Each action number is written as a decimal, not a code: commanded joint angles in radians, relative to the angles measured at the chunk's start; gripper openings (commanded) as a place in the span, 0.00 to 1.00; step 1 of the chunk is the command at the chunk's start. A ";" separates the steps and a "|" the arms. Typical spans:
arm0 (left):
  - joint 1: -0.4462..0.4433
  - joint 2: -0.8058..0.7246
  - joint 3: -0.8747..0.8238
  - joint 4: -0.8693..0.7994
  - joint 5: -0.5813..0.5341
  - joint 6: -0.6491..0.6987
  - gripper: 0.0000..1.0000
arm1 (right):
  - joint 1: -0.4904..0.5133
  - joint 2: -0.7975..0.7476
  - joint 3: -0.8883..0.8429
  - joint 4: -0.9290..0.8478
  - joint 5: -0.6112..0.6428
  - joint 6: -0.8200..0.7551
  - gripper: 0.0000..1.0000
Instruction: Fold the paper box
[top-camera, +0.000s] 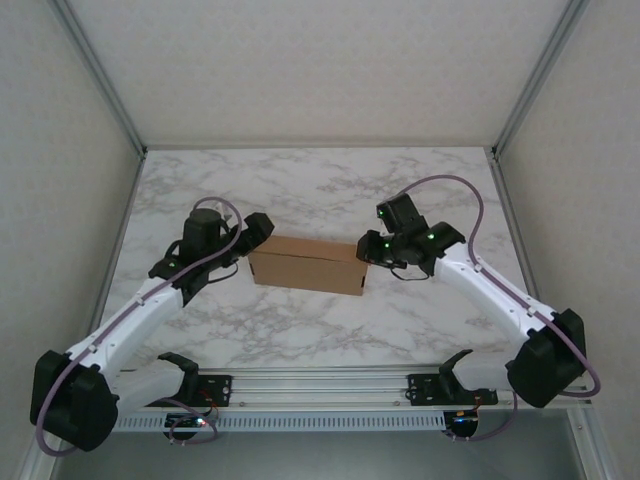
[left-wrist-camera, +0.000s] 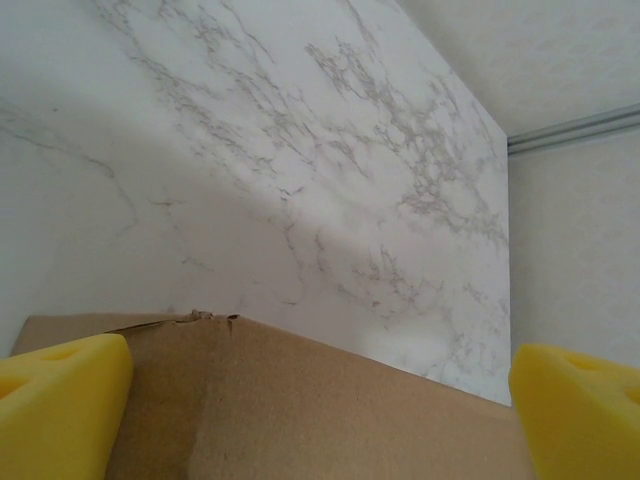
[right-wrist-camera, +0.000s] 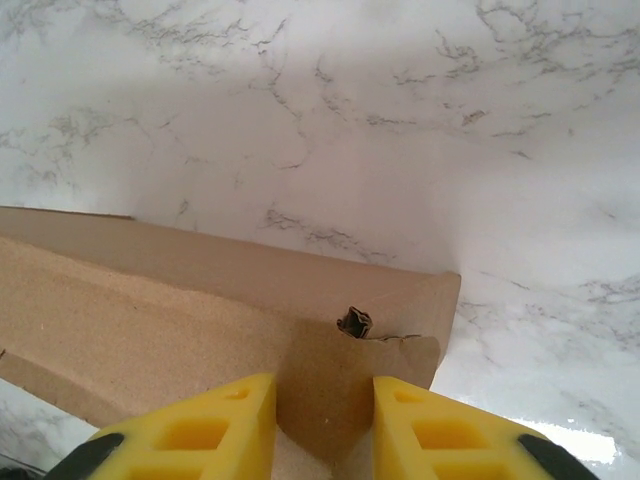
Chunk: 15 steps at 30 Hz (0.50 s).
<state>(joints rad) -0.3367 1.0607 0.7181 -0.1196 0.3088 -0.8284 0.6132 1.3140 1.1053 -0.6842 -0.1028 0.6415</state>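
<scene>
Around the middle of the table (top-camera: 300, 180), roughly halfway between its left and right edges, the paper box (top-camera: 306, 265) is seen lying with its long side along the near edge, walls raised and top apparently closed over. At its end toward the right edge, the fingers of the right gripper (right-wrist-camera: 325, 425) are opening at a cardboard panel, with nothing pinched between them, just below a small torn notch (right-wrist-camera: 353, 322) at the corner. At the end toward the left edge, the left gripper (top-camera: 255, 232) is spread wide and nothing is held by it; its yellow pads (left-wrist-camera: 62, 400) are seen to either side of the cardboard, apparently not pressed against it. Trouble is judged likeliest at the torn end: if that panel is pulled or twisted too hard, the tear may be lengthened. With both ends unclamped, the light box may also be dragged across the smooth table rather than folded
</scene>
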 joint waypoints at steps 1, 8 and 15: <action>-0.008 -0.052 -0.022 -0.051 0.016 -0.041 0.96 | 0.013 0.049 0.058 -0.043 -0.075 -0.087 0.30; -0.007 -0.115 0.012 -0.149 -0.069 0.015 0.97 | 0.002 0.047 0.154 -0.130 -0.048 -0.202 0.48; -0.006 -0.135 0.117 -0.251 -0.210 0.155 0.99 | -0.002 0.006 0.231 -0.183 -0.011 -0.336 0.67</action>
<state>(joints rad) -0.3386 0.9550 0.7727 -0.3080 0.1921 -0.7647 0.6132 1.3575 1.2869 -0.8204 -0.1310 0.4019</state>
